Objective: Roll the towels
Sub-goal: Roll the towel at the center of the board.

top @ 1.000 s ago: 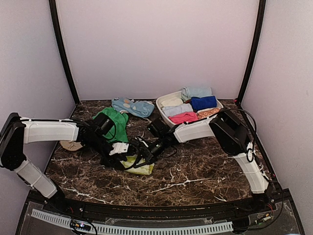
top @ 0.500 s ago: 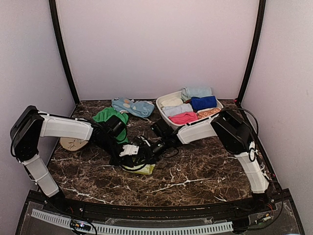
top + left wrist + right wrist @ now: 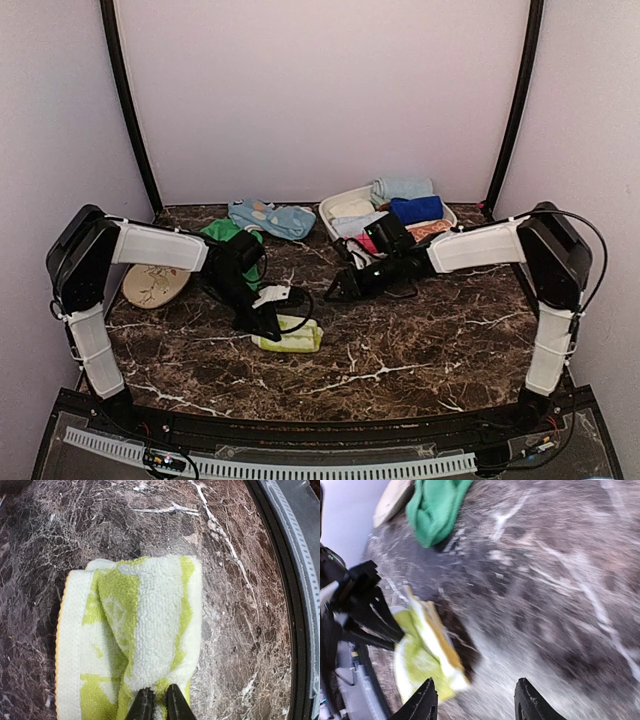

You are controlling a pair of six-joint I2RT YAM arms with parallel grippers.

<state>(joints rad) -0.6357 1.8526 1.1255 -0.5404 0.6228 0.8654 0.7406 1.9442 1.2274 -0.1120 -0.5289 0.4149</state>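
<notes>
We observed the lime-yellow towel lying folded into a thick bundle on the marble surface, toward the front centre. The left gripper was clamped on one edge of that towel, its fingers almost together with a pinch of cloth between them. The right gripper hung over bare surface near the bundle, its fingers apart and holding nothing. The green towel lay crumpled at the back left, apart from the bundle.

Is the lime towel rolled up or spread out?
Bundled, not spread: the lime towel lies in overlapped layers with a rounded fold, the left gripper pinching its end. Whether it is a tight roll: cannot tell.
</notes>
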